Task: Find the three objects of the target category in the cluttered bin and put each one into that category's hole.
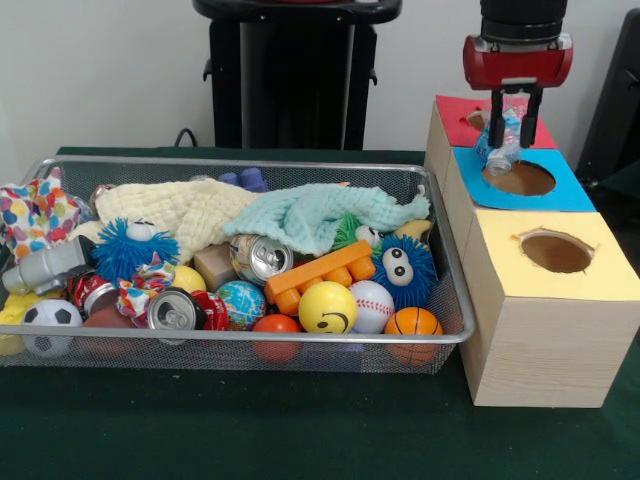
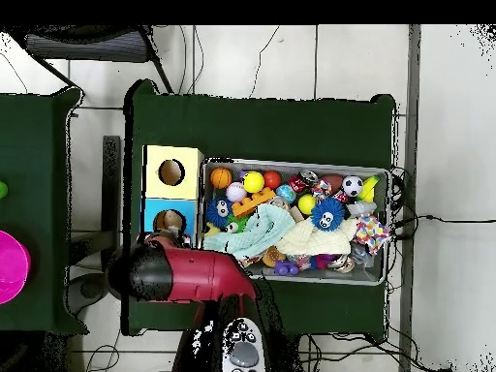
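Note:
My gripper (image 1: pixel 514 138) hangs over the blue-topped box (image 1: pixel 560 190), shut on a crumpled clear plastic bottle (image 1: pixel 500 148). The bottle's lower end sits just above the far-left rim of the blue box's round hole (image 1: pixel 520 179). A red-topped box (image 1: pixel 460 118) stands behind it and a yellow-topped box (image 1: pixel 545 300) with its own hole (image 1: pixel 556 252) in front. Overhead, my red arm (image 2: pixel 189 274) covers the red box and reaches the blue box (image 2: pixel 155 208); the yellow box (image 2: pixel 171 172) lies beyond.
A wire mesh bin (image 1: pixel 250 338) left of the boxes holds clutter: drink cans (image 1: pixel 262 258) (image 1: pixel 176 310), several balls, blue fuzzy toys (image 1: pixel 405 270), an orange block (image 1: pixel 315 275), cloths (image 1: pixel 320 215). Overhead the bin (image 2: pixel 291 162) lies right of the boxes.

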Tool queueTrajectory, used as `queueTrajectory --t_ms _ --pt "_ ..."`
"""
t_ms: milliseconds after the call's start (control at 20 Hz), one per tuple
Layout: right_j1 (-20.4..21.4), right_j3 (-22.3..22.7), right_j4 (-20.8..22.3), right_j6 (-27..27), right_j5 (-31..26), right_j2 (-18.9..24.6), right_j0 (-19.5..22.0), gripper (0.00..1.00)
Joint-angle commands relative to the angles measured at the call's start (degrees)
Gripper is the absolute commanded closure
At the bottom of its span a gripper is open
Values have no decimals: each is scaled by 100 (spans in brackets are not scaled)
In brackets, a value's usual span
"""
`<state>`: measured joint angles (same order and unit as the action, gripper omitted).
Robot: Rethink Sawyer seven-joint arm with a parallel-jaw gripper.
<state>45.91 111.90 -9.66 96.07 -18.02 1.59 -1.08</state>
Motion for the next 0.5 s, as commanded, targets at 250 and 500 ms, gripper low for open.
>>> queueTrajectory --t_ms 250,500 --pt "-824 -358 -207 876 339 767 345 100" --pt "-836 -323 -215 843 258 946 426 100"
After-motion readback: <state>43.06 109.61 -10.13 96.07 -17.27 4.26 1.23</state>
